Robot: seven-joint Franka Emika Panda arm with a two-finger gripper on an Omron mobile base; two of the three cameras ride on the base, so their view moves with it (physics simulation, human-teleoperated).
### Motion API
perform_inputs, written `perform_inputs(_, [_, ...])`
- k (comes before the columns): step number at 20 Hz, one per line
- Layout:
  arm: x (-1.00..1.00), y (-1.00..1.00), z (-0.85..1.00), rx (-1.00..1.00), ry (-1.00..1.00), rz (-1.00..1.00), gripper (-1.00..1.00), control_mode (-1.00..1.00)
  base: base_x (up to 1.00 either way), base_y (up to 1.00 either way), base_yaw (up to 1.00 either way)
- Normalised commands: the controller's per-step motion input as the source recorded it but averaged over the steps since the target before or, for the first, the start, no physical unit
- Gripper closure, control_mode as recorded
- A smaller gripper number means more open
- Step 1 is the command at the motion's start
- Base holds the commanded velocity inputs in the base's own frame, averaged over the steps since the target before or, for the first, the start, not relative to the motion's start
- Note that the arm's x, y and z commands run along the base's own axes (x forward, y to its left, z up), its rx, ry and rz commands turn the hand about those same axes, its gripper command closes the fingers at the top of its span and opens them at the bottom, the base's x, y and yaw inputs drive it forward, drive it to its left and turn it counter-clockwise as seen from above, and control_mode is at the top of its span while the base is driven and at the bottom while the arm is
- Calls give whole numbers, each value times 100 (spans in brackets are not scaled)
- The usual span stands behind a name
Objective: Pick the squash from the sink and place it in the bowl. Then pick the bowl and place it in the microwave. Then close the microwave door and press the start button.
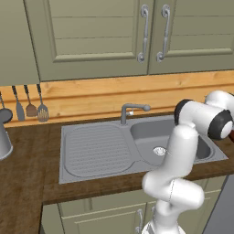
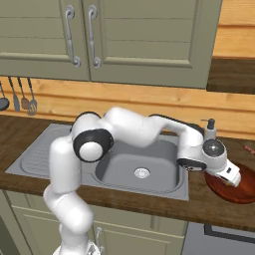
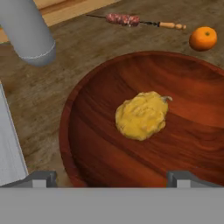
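The squash lies inside the bowl, near the middle of its floor, touching nothing else. The bowl stands on the wooden counter just beside the right edge of the sink. The gripper hovers above the bowl; its two fingertips stand wide apart near the bowl's near rim, holding nothing. In the right base view the hand hangs over the bowl at the counter's right end.

Judged status: the first placement appears complete; the next step is to grasp the bowl.

Hazards:
- The bowl is wide and shallow. A pinch on one rim can tilt it on lifting, and the squash, being loose and rounded, may roll out.
- A descent centred over the bowl may press the fingers onto the squash instead of the rim.
- A soap dispenser stands near the sink's back corner, and an orange and a skewer lie beyond the bowl. A wide swing may strike them.
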Motion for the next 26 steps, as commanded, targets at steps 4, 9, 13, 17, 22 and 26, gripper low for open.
perform_inputs(4, [-9, 39, 63, -18, 3, 10, -100, -100, 0, 0, 0])
perform_inputs(9, [0, 31, 26, -14, 19, 11, -100, -100, 0, 0, 0])
perform_inputs(13, [0, 7, 16, -4, 18, 6, -100, -100, 0, 0, 0])
perform_inputs(17, [0, 0, 26, 0, 15, 2, -100, -100, 0, 0, 0])
perform_inputs(22, [0, 0, 5, 0, 15, 5, -100, -100, 0, 0, 0])
perform_inputs(26, [6, 0, 0, 3, 18, 13, -100, -100, 0, 0, 0])
